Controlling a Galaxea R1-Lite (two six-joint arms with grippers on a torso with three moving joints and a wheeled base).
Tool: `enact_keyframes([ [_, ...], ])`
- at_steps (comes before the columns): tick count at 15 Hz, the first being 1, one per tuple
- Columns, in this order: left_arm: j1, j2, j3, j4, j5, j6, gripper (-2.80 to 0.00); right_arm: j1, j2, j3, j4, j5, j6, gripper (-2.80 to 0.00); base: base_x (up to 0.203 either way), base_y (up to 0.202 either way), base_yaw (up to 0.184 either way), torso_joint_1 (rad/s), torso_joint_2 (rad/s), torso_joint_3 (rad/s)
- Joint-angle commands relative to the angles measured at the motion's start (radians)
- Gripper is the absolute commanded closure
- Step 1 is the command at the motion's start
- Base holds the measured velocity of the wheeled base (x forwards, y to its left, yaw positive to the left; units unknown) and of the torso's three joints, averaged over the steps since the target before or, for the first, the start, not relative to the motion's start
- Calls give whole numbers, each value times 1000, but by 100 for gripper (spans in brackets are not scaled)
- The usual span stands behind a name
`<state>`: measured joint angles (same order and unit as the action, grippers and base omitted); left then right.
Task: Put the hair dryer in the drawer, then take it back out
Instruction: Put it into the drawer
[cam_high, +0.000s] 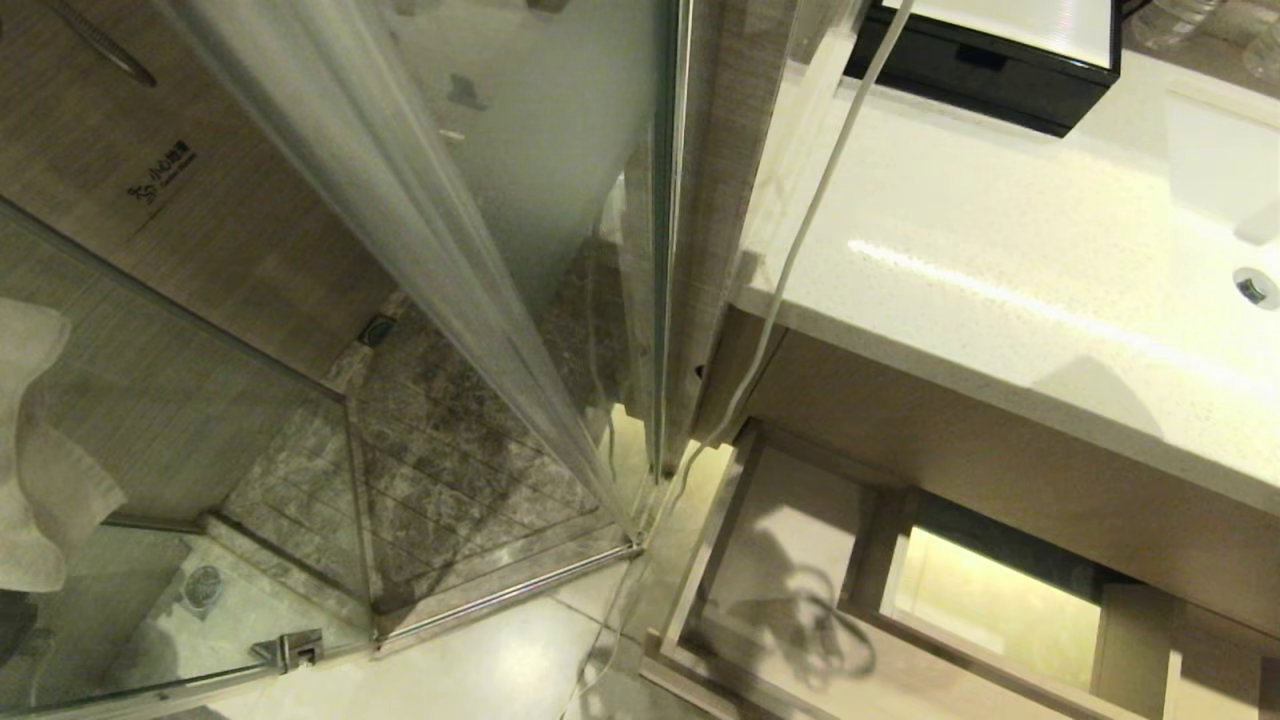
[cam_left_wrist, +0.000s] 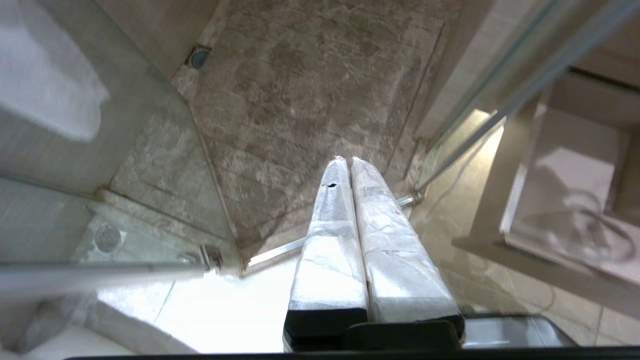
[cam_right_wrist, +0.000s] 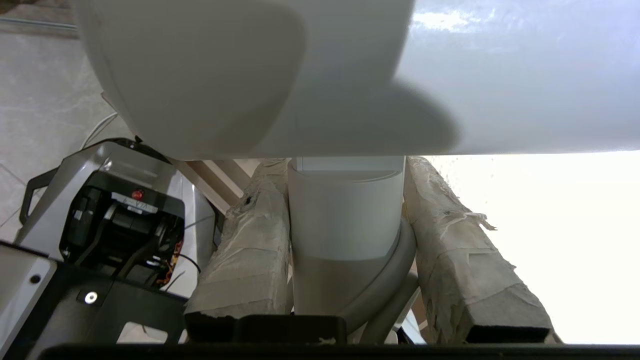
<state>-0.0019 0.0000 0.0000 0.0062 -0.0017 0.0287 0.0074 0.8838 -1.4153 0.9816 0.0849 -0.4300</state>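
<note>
Right wrist view: the right gripper (cam_right_wrist: 345, 250) is clenched on the hair dryer (cam_right_wrist: 345, 220), its two tape-wrapped fingers (cam_right_wrist: 250, 250) pressing on either side of the white handle. The dryer's broad white barrel lies crosswise just beyond the fingertips. Beside the gripper, below it, part of the robot's dark base (cam_right_wrist: 115, 235) shows on pale floor tiles.

Left wrist view: the left gripper (cam_left_wrist: 346, 162) hangs idle, its wrapped fingers (cam_left_wrist: 330, 240) pressed together with nothing between them. Beyond its tips lies the stone shower floor (cam_left_wrist: 300, 100); off to one side stands the drawer (cam_left_wrist: 565, 165), pulled out.

Head view: the drawer (cam_high: 790, 520) is open beneath the white countertop (cam_high: 1000, 260), beside the glass shower door (cam_high: 420, 250); neither gripper appears here.
</note>
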Motion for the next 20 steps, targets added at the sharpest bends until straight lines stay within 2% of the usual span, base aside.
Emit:
enact_keyframes([
  [1,0,0,2,0,0,0,0,-24,-29,10,-10,1,-3,0,0,0,0,-353,182,-177],
  [10,-1,0,2,0,0,0,0,-38,-236,138,-56,-5,0,0,0,0,0,-311,104,-205],
  [14,0,0,0,0,0,0,0,-53,-240,155,-136,-25,0,0,0,0,0,-276,23,-255],
  [20,-1,0,0,0,0,0,0,-63,-264,156,-136,-24,0,0,0,0,0,-237,-41,-286],
])
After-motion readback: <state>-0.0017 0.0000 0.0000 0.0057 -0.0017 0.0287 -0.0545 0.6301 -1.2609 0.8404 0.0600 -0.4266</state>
